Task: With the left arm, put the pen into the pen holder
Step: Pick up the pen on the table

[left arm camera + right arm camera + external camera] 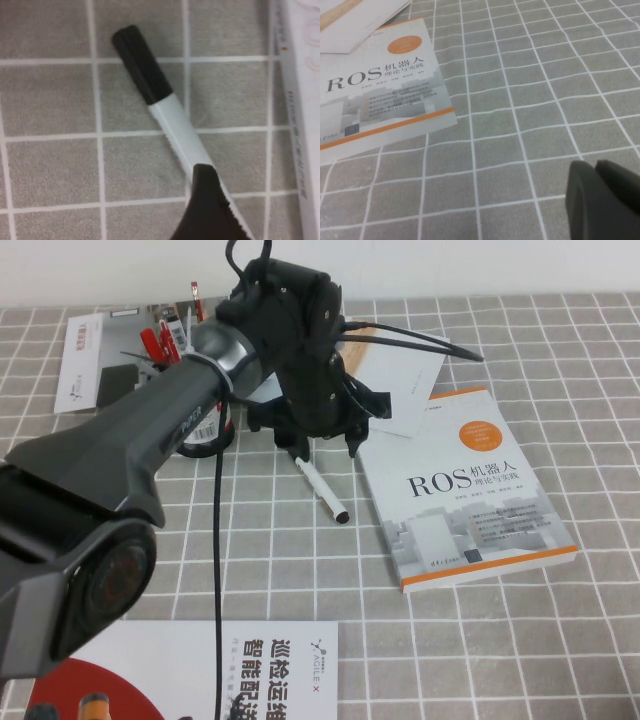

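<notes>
Left gripper hovers directly over the pen, jaws apparently spread, holding nothing. Pen lies flat on the cloth; grasp and transfer to pen holder, beside the gripper, remain. Right gripper parked, state unclear.

The left arm is dark grey and black — a loose black cable trails from it.

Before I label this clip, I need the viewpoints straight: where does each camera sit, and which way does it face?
High view: raised on the robot's side, looking down at the table; left arm and left gripper above the pen.
Left wrist view: on the left arm, facing down at the pen; one fingertip shows.
Right wrist view: low on the right arm, facing the ROS book; right gripper at the edge.
Shared: pen, ROS book.
</notes>
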### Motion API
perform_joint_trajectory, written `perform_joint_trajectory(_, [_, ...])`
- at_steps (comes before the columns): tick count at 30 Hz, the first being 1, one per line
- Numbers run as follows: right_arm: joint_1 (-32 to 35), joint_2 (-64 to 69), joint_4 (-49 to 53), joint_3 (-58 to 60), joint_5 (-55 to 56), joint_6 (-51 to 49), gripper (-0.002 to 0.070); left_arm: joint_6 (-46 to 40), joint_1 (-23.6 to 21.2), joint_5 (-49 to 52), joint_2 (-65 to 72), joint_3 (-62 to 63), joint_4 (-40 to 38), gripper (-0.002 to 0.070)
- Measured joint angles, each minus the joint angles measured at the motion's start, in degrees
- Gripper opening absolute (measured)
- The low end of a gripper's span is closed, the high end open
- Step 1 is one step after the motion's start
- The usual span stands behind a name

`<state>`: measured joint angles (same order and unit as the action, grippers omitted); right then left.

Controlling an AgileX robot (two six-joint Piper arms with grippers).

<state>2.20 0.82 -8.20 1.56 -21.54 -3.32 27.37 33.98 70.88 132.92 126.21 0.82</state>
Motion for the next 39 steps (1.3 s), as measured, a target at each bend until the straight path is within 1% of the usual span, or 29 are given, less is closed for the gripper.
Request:
perform_joint_trajectory(10, [0.0,0.0,0.0,0.0,0.0,0.0,-0.0015,3.4,-0.7,0.0,3.6,0.1,1.8,0.0407])
perform_joint_trajectory(25, [0.0,0.0,0.0,0.0,0.0,0.0,-0.0015,5.3,-1.4,0.0,5.8,0.4,2.4,0.0406])
perform_joint_trajectory(27, [0.0,0.0,0.0,0.0,0.0,0.0,-0.0015,5.4,-1.4,0.0,5.8,0.4,2.4,0.0376])
perform_joint_trajectory(28, [0.0,0.0,0.0,0.0,0.0,0.0,-0.0015,5.4,-1.4,0.0,5.8,0.4,2.4,0.0345])
perform_joint_trajectory(33, [0.0,0.0,0.0,0.0,0.0,0.0,-0.0015,3.6,-1.4,0.0,5.8,0.4,1.8,0.0122])
perform_joint_trajectory(34, [0.0,0.0,0.0,0.0,0.0,0.0,-0.0015,3.2,-1.4,0.0,5.8,0.4,1.4,0.0113])
perform_joint_trajectory(39, [0.0,0.0,0.0,0.0,0.0,0.0,-0.0015,-1.8,-1.4,0.0,5.8,0.4,0.1,0.0116])
